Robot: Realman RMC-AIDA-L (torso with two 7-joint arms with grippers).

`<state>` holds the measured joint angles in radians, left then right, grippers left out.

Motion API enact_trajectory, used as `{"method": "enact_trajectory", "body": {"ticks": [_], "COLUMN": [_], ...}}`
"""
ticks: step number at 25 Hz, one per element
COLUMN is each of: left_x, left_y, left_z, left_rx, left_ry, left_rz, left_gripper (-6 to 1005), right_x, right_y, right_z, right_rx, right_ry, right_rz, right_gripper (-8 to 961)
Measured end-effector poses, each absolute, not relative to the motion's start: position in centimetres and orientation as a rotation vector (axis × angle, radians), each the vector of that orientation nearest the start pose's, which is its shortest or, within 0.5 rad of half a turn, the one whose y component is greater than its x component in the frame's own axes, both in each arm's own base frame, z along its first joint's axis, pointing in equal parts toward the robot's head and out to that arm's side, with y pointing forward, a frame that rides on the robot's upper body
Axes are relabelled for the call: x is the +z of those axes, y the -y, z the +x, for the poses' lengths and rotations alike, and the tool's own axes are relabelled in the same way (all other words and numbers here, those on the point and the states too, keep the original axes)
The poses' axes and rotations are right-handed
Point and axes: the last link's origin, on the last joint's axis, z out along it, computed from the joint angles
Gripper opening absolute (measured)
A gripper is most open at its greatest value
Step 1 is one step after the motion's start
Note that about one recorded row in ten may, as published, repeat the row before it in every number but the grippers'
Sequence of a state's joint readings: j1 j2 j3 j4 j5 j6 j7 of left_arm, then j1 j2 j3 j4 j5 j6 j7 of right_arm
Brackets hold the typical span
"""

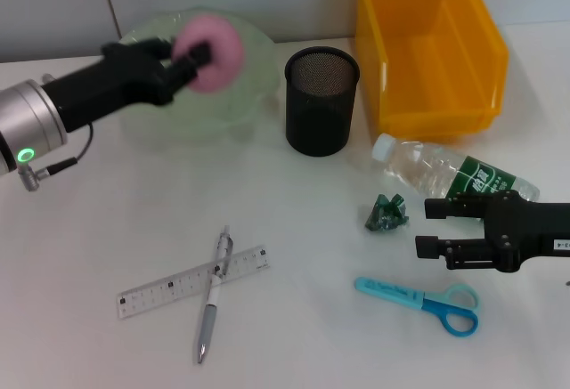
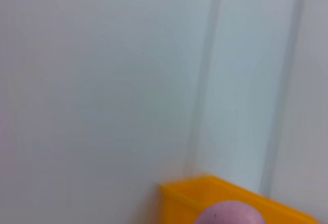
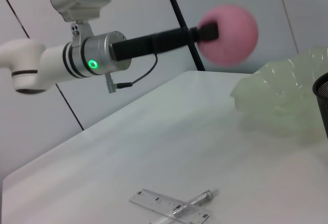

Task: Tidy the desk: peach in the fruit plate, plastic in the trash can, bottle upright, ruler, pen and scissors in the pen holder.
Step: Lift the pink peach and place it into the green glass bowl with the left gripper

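My left gripper [image 1: 198, 58] is shut on the pink peach [image 1: 214, 51], holding it in the air above the pale green fruit plate [image 1: 240, 104]. The right wrist view shows the peach [image 3: 228, 34] raised above the plate [image 3: 287, 96]. My right gripper [image 1: 429, 227] hovers open low at the right, beside the crumpled green plastic [image 1: 386, 214] and above the blue scissors [image 1: 427, 304]. The clear bottle [image 1: 450, 174] lies on its side. The ruler [image 1: 191, 282] and pen [image 1: 214, 293] lie crossed near the front. The black mesh pen holder [image 1: 321, 100] stands at centre.
A yellow bin [image 1: 427, 46] stands at the back right, its corner [image 2: 195, 198] showing in the left wrist view with the peach [image 2: 230, 214] in front. A wall rises behind the table.
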<state>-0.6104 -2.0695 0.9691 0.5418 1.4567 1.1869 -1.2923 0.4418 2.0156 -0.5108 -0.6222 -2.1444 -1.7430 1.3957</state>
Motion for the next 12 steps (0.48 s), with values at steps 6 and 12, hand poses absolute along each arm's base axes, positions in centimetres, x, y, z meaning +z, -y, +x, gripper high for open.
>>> {"method": "enact_trajectory", "body": {"ticks": [6,12], "left_x": [-1.6,-3.3], "left_y": [-41.7,-43.6], "left_z": [-22.8,-23.0], "left_rx": [-0.891,-0.689], "left_ry": [0.614,0.615], "left_rz": [-2.155,-2.128], "left_gripper": [272,222], "right_x": [2.9,2.9], "right_y": [-28.5,-28.5], "right_z": [30.7,30.6], "right_rx": [0.724,0.724], "right_ry": [-0.817,-0.812], "right_rz": [-2.731,-2.732], "right_gripper": [757,757]}}
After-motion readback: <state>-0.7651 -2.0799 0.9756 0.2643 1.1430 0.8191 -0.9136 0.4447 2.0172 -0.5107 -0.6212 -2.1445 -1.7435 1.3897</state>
